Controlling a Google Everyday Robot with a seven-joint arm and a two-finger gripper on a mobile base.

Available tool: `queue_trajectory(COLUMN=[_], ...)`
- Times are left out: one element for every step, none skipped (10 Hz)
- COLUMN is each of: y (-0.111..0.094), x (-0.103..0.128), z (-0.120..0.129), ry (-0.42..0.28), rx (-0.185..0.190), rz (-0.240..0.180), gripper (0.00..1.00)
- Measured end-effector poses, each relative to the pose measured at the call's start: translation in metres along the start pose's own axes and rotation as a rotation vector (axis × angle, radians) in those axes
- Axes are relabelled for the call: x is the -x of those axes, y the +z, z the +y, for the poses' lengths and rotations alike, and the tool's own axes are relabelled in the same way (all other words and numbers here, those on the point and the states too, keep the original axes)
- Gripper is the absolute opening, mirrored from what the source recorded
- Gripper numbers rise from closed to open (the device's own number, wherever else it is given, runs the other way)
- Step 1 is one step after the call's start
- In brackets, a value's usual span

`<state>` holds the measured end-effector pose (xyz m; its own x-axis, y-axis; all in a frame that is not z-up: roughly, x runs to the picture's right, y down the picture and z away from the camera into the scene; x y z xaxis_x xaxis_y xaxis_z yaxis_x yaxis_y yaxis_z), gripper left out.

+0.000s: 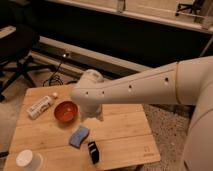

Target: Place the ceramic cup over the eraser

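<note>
1. Gripper (93, 114) hangs well above the wooden table (125, 131), just right of the red bowl (66, 111). The claw is partly open. Nothing visibly carried
2. Ceramic cup (29, 160) stands at the table's front-left corner, close to both edges and well apart from the gripper. It looks upright
3. Eraser (93, 151) lies near the front edge, about mid-width. Blue sponge (79, 136) sits just behind and left of it; touching or not, cannot tell
4. Judgement: the cup is not yet taken, so the whole carry is left to do. Covering the eraser would likely call for turning the cup mouth-down
5. Room: bowl and sponge lie roughly between gripper and cup, and a white bottle (40, 106) lies along the left side. The right half of the table is bare wood, the freer side for swinging the arm
6. Risk, as I judge it: with the sponge so near and the edge close, the cup rim could land on the sponge or push the eraser off the front
</note>
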<state>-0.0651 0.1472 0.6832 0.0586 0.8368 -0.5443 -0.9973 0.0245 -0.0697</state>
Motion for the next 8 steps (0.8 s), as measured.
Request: queue_trajectory(y=[0.001, 0.001, 0.001, 0.002, 0.002, 0.005, 0.006, 0.008], x=[-0.007, -0.016, -0.025, -0.035, -0.041, -0.054, -0.063, -0.073], z=[-0.001, -0.003, -0.005, -0.006, -0.005, -0.002, 0.0, 0.002], ry=[-0.005, -0.015, -0.026, -0.04, -0.051, -0.076, -0.093, -0.11], rx=[0.009, 0.019, 0.028, 0.039, 0.049, 0.071, 0.081, 0.088], rz=[0.0, -0.001, 0.0, 0.0, 0.0, 0.003, 0.004, 0.004], gripper=[0.65, 0.65, 0.65, 0.65, 0.65, 0.65, 0.65, 0.65])
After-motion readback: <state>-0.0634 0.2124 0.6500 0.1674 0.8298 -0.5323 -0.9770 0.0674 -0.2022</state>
